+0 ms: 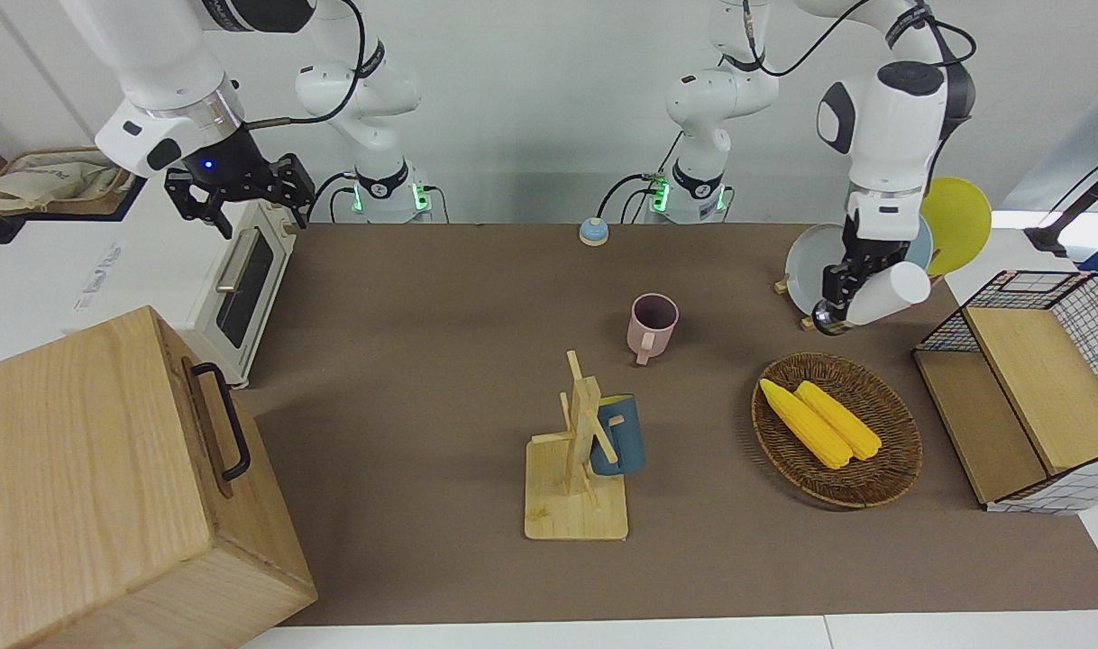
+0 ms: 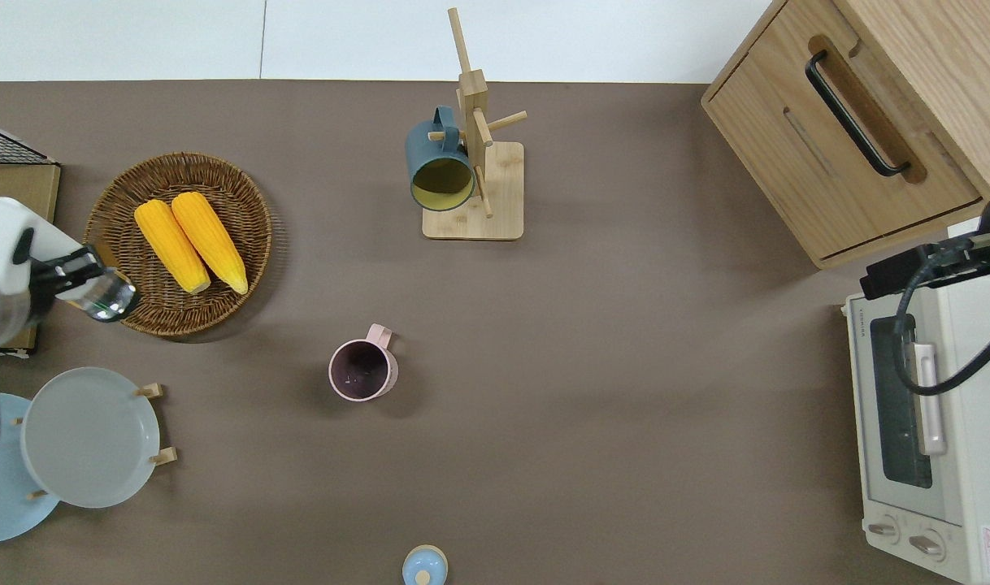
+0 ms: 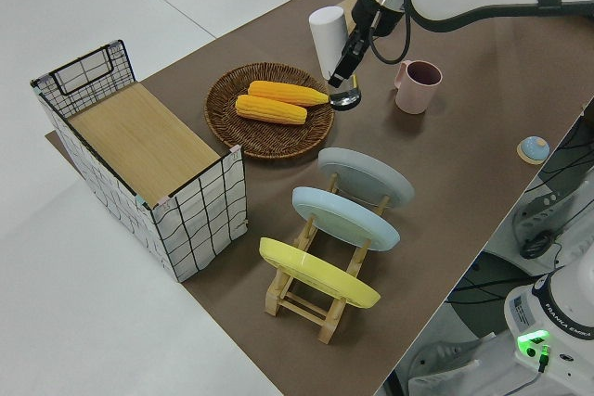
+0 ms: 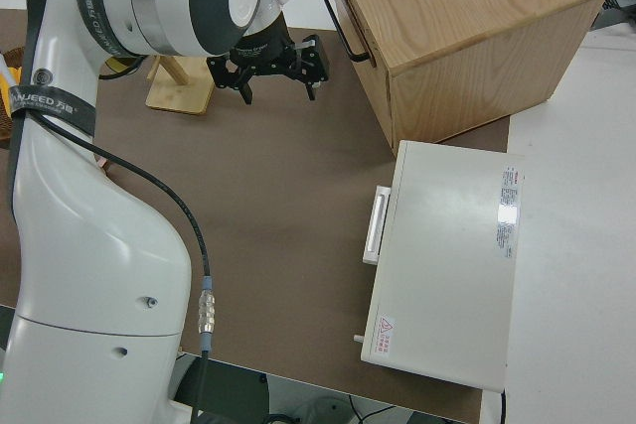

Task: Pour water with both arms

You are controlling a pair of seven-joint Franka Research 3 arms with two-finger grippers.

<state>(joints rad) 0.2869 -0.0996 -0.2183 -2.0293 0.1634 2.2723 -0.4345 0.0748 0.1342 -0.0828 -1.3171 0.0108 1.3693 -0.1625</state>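
L gripper (image 1: 836,297) clamped on white bottle (image 1: 884,294), tilted, prob. over basket (image 2: 243,276) edge; R gripper (image 1: 235,200) parked, fingers apart.

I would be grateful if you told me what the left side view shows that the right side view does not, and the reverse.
Only the left side view shows the left hand shut on a white bottle over the basket of corn, plus the pink mug, plate rack and wire crate. Only the right side view shows the parked right hand, open, the wooden cabinet and the toaster oven. Both show the brown table.
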